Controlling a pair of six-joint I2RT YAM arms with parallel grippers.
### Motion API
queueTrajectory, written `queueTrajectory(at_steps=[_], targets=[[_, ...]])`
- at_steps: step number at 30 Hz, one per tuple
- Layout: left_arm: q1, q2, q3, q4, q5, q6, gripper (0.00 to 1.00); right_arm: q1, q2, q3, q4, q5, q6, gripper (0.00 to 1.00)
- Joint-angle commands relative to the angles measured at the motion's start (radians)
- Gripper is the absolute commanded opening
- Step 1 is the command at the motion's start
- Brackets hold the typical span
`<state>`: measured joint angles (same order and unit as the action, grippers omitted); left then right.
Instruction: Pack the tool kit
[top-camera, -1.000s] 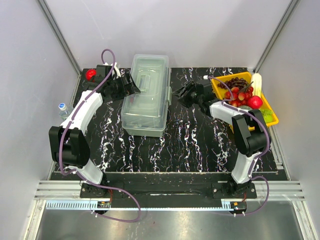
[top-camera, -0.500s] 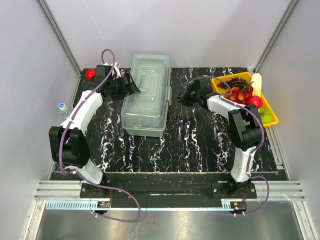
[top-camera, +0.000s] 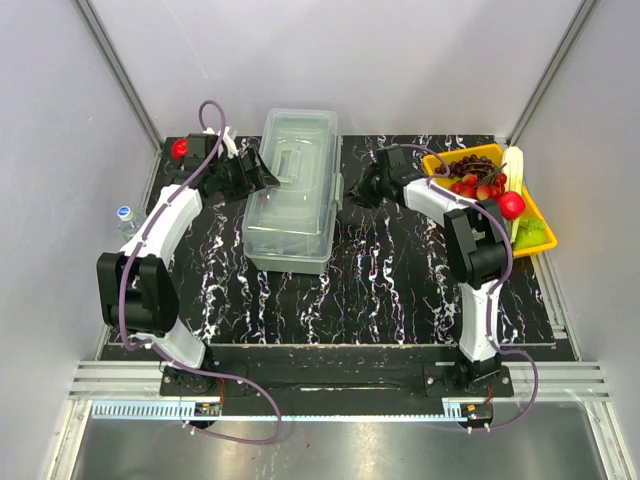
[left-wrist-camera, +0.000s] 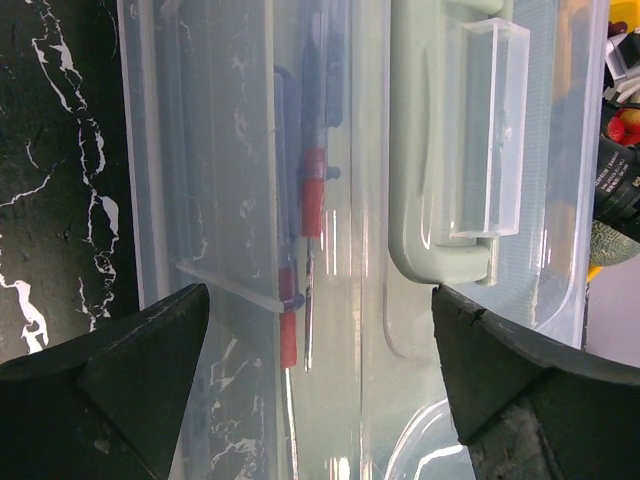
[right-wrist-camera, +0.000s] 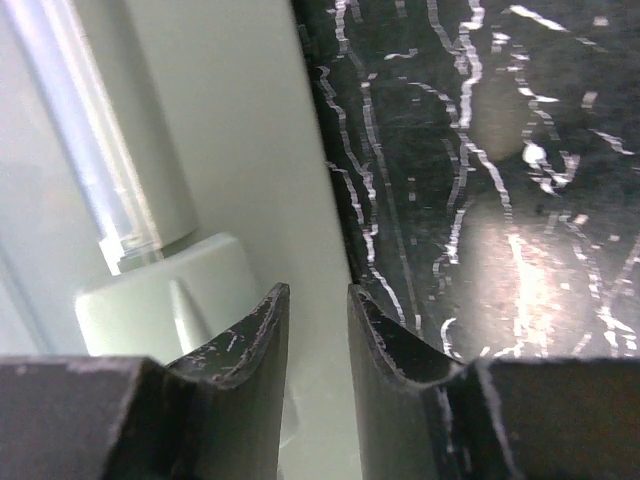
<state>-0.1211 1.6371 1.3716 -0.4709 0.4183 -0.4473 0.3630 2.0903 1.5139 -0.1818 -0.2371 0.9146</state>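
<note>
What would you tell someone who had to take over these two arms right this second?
Left gripper: open, hovering over the lid of the toolbox, holding nothing.
Right gripper: all but shut, holding nothing, tips beside the latch on the box's right side.
Done: lid is down; a red-handled tool shows inside through it.
To do: I cannot tell whether the latch is fastened, so check it. A small red item lies outside the box at the far left corner; what it is I cannot tell.
</note>
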Motion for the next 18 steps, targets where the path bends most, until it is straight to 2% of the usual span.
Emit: queueTrajectory(at_steps=[1, 6, 11, 18], targets=[[-0.032, 0.104, -0.108, -0.088, 0.06, 0.009, 0.91, 0.03, 0.008, 0.095, 0.004, -0.047, -0.042, 0.34], [-0.034, 0.107, -0.137, -0.054, 0.115, -0.014, 0.9, 0.045, 0.034, 0.129, 0.011, -0.093, -0.043, 0.33], [-0.035, 0.116, -0.158, -0.012, 0.186, -0.044, 0.88, 0.054, 0.033, 0.088, 0.116, -0.175, 0.004, 0.32], [-0.049, 0.128, -0.18, 0.02, 0.226, -0.054, 0.84, 0.07, 0.043, 0.112, 0.148, -0.194, 0.0, 0.32]])
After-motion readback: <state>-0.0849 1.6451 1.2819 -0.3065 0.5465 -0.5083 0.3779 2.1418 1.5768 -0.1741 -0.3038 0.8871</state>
